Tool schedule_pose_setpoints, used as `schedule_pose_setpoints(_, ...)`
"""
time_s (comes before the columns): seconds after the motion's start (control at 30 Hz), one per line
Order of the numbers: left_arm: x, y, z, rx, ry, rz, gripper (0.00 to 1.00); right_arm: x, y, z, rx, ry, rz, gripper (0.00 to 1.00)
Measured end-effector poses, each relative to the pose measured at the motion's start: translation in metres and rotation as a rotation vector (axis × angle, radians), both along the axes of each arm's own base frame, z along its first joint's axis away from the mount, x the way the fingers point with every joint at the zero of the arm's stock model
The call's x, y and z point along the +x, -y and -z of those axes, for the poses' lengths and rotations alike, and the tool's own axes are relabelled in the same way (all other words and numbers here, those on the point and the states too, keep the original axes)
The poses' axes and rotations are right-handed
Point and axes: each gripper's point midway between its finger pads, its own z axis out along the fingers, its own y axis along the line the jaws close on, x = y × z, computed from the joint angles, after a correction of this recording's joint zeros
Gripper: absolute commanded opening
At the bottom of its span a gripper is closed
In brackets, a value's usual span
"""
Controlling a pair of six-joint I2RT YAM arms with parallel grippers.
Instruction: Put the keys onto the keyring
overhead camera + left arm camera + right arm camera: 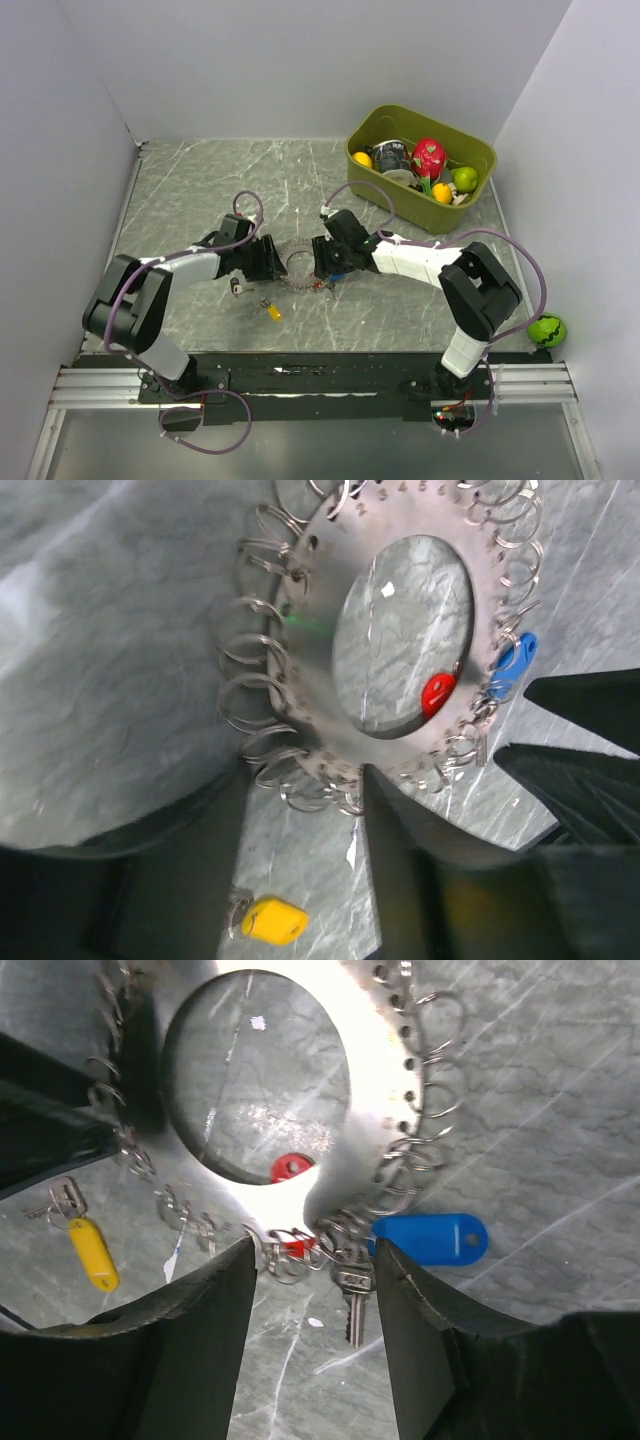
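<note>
The keyring [298,266] is a flat metal disc with a round hole and small split rings all round its rim [300,660], lying flat on the marble table. A red tag [437,693] and a blue tag [430,1237] hang from it, along with a silver key [355,1305]. My left gripper [272,262] [300,775] stands open, its tips straddling the rim's rings. The right gripper [322,265] [315,1250] is open too, with the hanging silver key between its fingers [430,1340], untouched. The yellow key [271,311] [274,921] [93,1253] and the black key [238,288] lie loose nearby.
A green bin [450,128] holding toy fruit and a cup stands at the back right. A green ball [546,330] rests beyond the table's right edge. White walls close in the left, back and right sides.
</note>
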Motion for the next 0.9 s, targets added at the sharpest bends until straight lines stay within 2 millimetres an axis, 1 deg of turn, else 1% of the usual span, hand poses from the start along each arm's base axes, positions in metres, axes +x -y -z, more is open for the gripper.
schedule_pose_setpoints(0.07, 0.003, 0.003, 0.002, -0.007, -0.009, 0.005, 0.46, -0.001, -0.001, 0.000, 0.003, -0.002, -0.003, 0.57)
schedule_pose_setpoints(0.23, 0.013, 0.007, -0.006, -0.014, 0.015, 0.010, 0.47, -0.001, -0.002, -0.001, 0.008, -0.005, -0.007, 0.58)
schedule_pose_setpoints(0.27, 0.015, 0.007, -0.007, -0.011, 0.021, 0.007, 0.51, -0.001, -0.002, -0.001, 0.008, -0.005, -0.007, 0.58)
schedule_pose_setpoints(0.47, 0.021, 0.000, -0.024, 0.024, 0.075, -0.012, 0.64, 0.000, -0.001, -0.002, 0.008, 0.002, -0.004, 0.59)
schedule_pose_setpoints(0.57, 0.020, -0.001, -0.029, 0.023, 0.088, -0.008, 0.65, 0.001, 0.001, -0.003, 0.005, 0.006, -0.001, 0.59)
schedule_pose_setpoints(0.63, 0.019, 0.000, -0.029, 0.016, 0.083, -0.003, 0.65, 0.002, 0.002, -0.002, 0.001, 0.008, 0.000, 0.59)
schedule_pose_setpoints(0.7, 0.016, 0.003, -0.027, 0.003, 0.075, 0.009, 0.61, 0.004, 0.005, -0.002, -0.005, 0.009, 0.006, 0.59)
schedule_pose_setpoints(0.8, 0.009, 0.006, -0.017, -0.020, 0.042, 0.027, 0.55, 0.006, 0.008, 0.000, -0.020, 0.006, 0.013, 0.56)
schedule_pose_setpoints(0.83, 0.007, 0.007, -0.013, -0.025, 0.029, 0.031, 0.52, 0.006, 0.009, 0.001, -0.023, 0.005, 0.012, 0.53)
schedule_pose_setpoints(0.87, 0.004, 0.008, -0.008, -0.029, 0.014, 0.037, 0.51, 0.007, 0.009, 0.002, -0.025, 0.003, 0.011, 0.46)
schedule_pose_setpoints(0.9, 0.002, 0.009, -0.002, -0.032, -0.004, 0.041, 0.50, 0.006, 0.008, 0.003, -0.026, 0.000, 0.006, 0.43)
